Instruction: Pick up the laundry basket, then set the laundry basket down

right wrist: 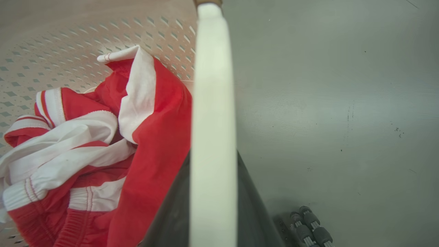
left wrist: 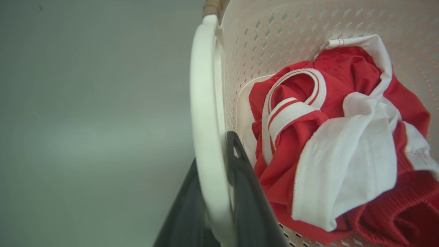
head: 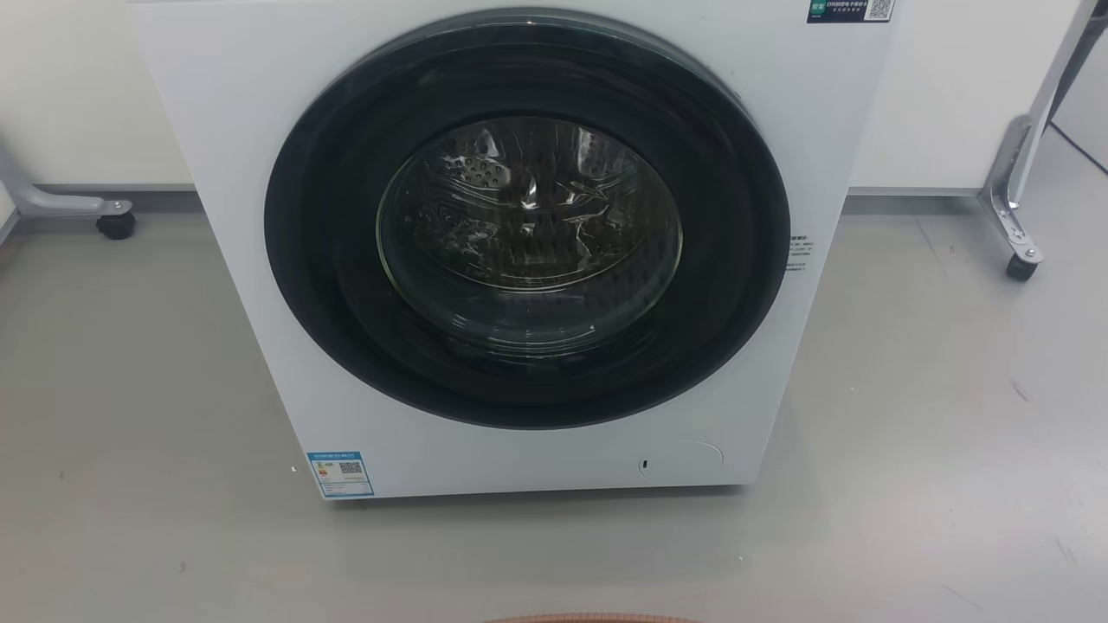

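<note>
The laundry basket's brown rim [head: 593, 618] just shows at the bottom edge of the head view, in front of the washing machine. Its cream perforated wall [left wrist: 274, 31] holds crumpled red and white clothes [left wrist: 325, 137]. My left gripper [left wrist: 212, 154] is shut on one white side handle [left wrist: 202, 85], one dark finger on each side of it. In the right wrist view, my right gripper [right wrist: 212, 157] is shut on the other white handle [right wrist: 212, 85], with the basket wall [right wrist: 68, 34] and the clothes [right wrist: 103, 144] to its left. Whether the basket rests on the floor I cannot tell.
A white front-loading washing machine [head: 519, 260] with its round dark door shut stands straight ahead on the grey floor. Wheeled stand legs sit at the far left [head: 112, 221] and far right [head: 1021, 260]. Small dark rollers [right wrist: 308, 226] lie on the floor below my right hand.
</note>
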